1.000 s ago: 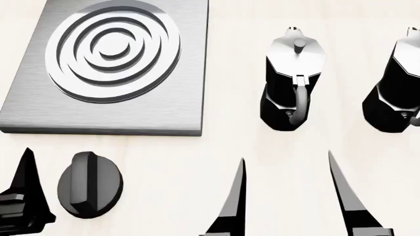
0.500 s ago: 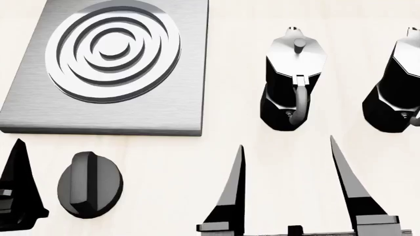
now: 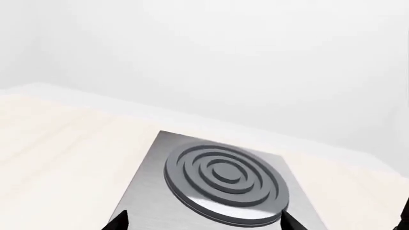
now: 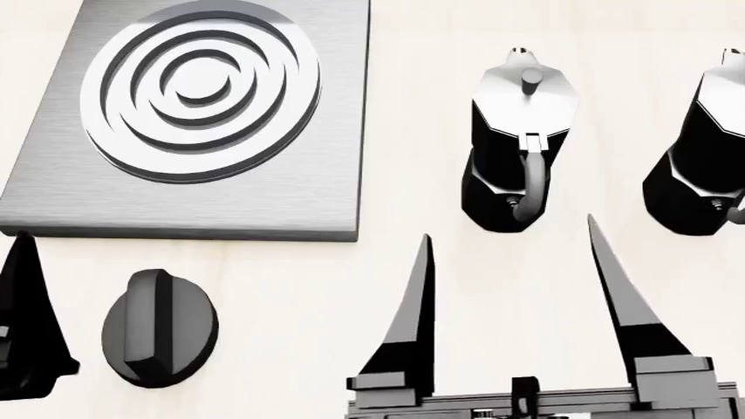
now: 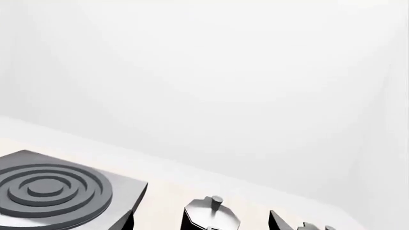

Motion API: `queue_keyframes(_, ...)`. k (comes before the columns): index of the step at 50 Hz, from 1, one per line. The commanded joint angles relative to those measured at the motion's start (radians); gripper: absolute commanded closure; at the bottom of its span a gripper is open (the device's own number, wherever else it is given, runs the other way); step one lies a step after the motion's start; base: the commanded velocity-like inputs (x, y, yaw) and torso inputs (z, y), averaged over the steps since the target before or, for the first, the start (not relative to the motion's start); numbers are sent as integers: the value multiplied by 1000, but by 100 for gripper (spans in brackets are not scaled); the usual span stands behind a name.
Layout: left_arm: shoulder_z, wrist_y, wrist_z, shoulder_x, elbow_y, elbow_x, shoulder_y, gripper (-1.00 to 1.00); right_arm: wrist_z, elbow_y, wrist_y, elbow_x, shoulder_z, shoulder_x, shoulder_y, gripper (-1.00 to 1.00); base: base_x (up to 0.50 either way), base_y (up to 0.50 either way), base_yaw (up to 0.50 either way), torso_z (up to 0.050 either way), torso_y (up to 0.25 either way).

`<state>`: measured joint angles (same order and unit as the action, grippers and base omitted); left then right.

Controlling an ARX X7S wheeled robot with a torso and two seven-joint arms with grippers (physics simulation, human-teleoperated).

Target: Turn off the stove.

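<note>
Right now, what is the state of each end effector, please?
Left end effector: open, holding nothing.
Right end effector: open, holding nothing.

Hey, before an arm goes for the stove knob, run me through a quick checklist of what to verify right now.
1. Knob in view and unobstructed: ok, it lies in front of the stove plate, nothing on it.
2. Left gripper near the knob: ok, one finger shows just beside it, not touching.
3. Left gripper open wide enough to straddle the knob: ok, both fingers are visible wide apart in the wrist view.
4. Right gripper clear of the knob: ok, it is open and off to the side.
5. Moka pots out of the path: ok, both stand beyond the right gripper.
6. Burner on or off: cannot tell.
</note>
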<state>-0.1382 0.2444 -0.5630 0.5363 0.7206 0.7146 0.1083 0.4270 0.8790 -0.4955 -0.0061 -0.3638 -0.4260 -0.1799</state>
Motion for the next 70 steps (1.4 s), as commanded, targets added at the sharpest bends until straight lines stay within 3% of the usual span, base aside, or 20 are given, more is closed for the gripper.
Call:
queue_keyframes(1, 30, 24, 17, -17, 9, 16, 24, -100, -31, -14, -8, -14, 30, 18, -34, -100, 0, 0, 0, 0, 0)
queue_keyframes(70, 43, 82, -79, 0, 114, 132, 158, -100, -83, 63, -190, 8, 14, 25, -250, -100, 0, 0, 0, 0, 0)
